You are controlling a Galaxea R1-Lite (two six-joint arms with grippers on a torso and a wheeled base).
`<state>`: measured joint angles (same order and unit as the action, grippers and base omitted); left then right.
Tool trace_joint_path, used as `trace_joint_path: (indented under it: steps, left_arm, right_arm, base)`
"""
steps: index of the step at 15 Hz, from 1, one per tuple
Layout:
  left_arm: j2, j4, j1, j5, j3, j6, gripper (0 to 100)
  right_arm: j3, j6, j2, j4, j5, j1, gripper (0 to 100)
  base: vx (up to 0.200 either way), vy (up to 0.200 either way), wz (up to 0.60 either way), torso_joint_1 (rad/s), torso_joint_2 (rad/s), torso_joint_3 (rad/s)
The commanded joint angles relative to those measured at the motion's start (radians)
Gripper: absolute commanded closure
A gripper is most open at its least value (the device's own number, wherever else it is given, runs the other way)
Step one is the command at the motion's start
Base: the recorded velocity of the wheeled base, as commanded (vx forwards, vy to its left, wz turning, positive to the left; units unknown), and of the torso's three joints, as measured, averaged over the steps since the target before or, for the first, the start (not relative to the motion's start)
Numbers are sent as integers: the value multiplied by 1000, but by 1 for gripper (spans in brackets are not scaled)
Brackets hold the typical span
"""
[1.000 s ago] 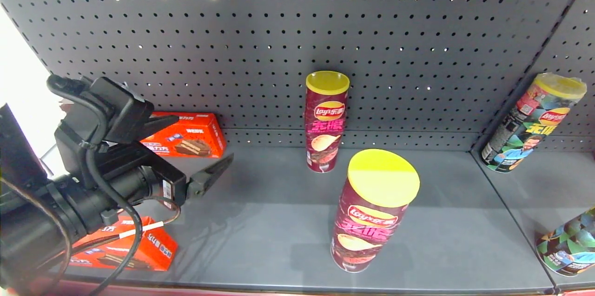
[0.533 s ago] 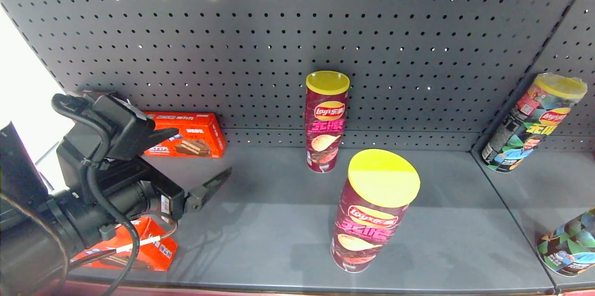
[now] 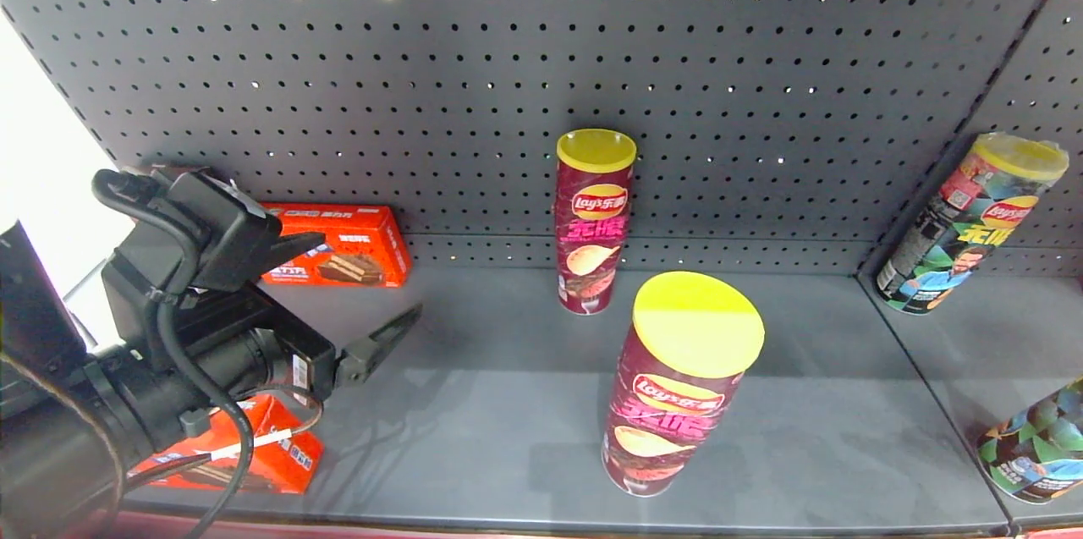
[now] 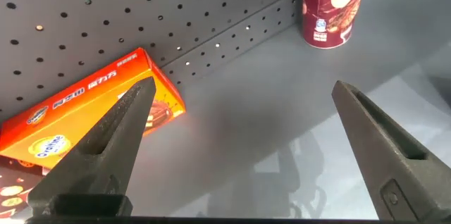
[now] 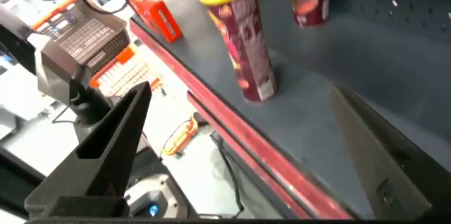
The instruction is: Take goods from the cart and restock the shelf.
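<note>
Above the shelf (image 3: 508, 404), beside the rear orange box (image 3: 347, 247), the left gripper (image 3: 372, 272) gapes empty, lower than a second ago.

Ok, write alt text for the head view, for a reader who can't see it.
The open, empty left gripper hangs above the left end of the shelf, between two orange boxes. Two maroon cans with yellow lids stand upright mid-shelf; two multicoloured cans sit farther right.

Left: rear wafer box (image 3: 338, 255) by the pegboard (image 3: 508, 57); front wafer box (image 3: 275, 454) at the shelf (image 3: 508, 404) front edge.
Middle: rear chip can (image 3: 592, 222) upright by pegboard; front chip can (image 3: 677, 387) before it, slightly right.
</note>
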<state>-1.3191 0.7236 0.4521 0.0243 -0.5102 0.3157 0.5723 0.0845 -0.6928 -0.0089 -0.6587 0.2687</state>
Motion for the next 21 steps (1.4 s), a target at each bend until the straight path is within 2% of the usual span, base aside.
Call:
trace_joint_path:
  steps: [1, 3, 4, 5, 7, 10, 12, 13, 16, 21]
  left_arm:
    - [-6, 0, 0, 0, -5, 0, 0]
    - [-8, 0, 0, 0, -7, -1, 0]
    - [-8, 0, 0, 0, -7, 0, 0]
    - [-6, 0, 0, 0, -5, 0, 0]
    - [-6, 0, -1, 0, -7, -1, 0]
    - [-8, 0, -3, 0, -10, -1, 0]
    - [-9, 0, -4, 0, -17, -1, 0]
    - [-9, -1, -13, 2, -19, 0, 0]
    - [-18, -1, -55, 2, -44, 5, 0]
    - [-26, 0, -58, 2, -50, 5, 0]
  right_arm:
    - [21, -3, -120, -42, 14, 66, 0]
    - [15, -3, -200, -92, 93, 170, 0]
    - [15, -3, -205, -94, 97, 178, 0]
    - [-9, -3, -241, -100, 145, 244, 0]
    - [-49, -6, -252, -98, 162, 256, 0]
    - [-77, -57, -306, -121, 255, 262, 0]
    - [-95, -109, -390, -197, 318, 262, 0]
    - [-97, -111, -435, -241, 367, 262, 0]
    - [-72, -112, -508, -249, 424, 267, 0]
    - [-9, -112, -599, -253, 433, 317, 0]
  base:
    - [0, 0, 0, 0, 0, 0]
    - [0, 0, 0, 0, 0, 0]
    - [0, 0, 0, 0, 0, 0]
    - [0, 0, 0, 0, 0, 0]
    - [0, 0, 0, 0, 0, 0]
    - [0, 0, 0, 0, 0, 0]
    - [0, 0, 0, 0, 0, 0]
    - [0, 0, 0, 0, 0, 0]
    - [0, 0, 0, 0, 0, 0]
    - [0, 0, 0, 0, 0, 0]
